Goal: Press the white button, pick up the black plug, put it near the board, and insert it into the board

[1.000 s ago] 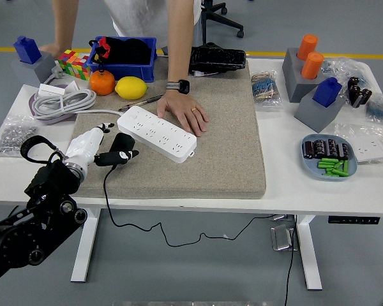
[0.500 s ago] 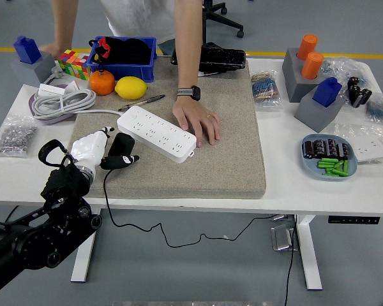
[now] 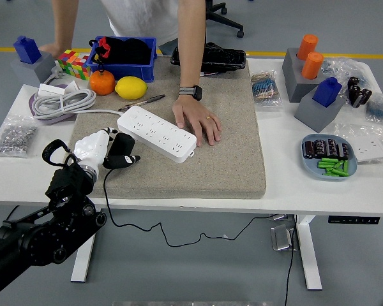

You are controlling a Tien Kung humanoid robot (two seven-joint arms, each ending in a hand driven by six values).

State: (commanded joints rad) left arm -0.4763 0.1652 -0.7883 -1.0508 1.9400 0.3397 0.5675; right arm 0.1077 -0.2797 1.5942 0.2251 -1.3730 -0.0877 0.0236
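Head view has your left hand [image 3: 97, 148] down at the front-left corner of the grey mat [image 3: 198, 169], black-tipped fingers [image 3: 106, 134] still open around the black plug [image 3: 120, 152], closing but not yet clamped on it. The plug sits low over the mat, just beside the near-left end of the white power strip [image 3: 157, 133], close but not in any socket; you can't tell if its prongs are touching the strip. Its black cord [image 3: 106, 191] drops off the front edge of the bench [image 3: 287, 185] and loops under it. The strip lies diagonally across the mat, left end farther back, right end nearer you. A person stands at the far side with one hand [image 3: 198, 119] flat on the mat, right against the strip's far edge, a black watch [image 3: 190, 93] on that wrist. Their other hand [image 3: 51, 50] rests on the bench at the back left near the colourful cube [image 3: 74, 62]. On the back left of the mat you've got an orange [image 3: 102, 82], a lemon [image 3: 131, 87] and a blue bin [image 3: 122, 57]. A coiled white cable [image 3: 64, 102] lies left of the mat. Off to the right there's a blue dish [image 3: 329, 157] with green and dark bits in it, well apart from the strip. Your right arm isn't in the shot.
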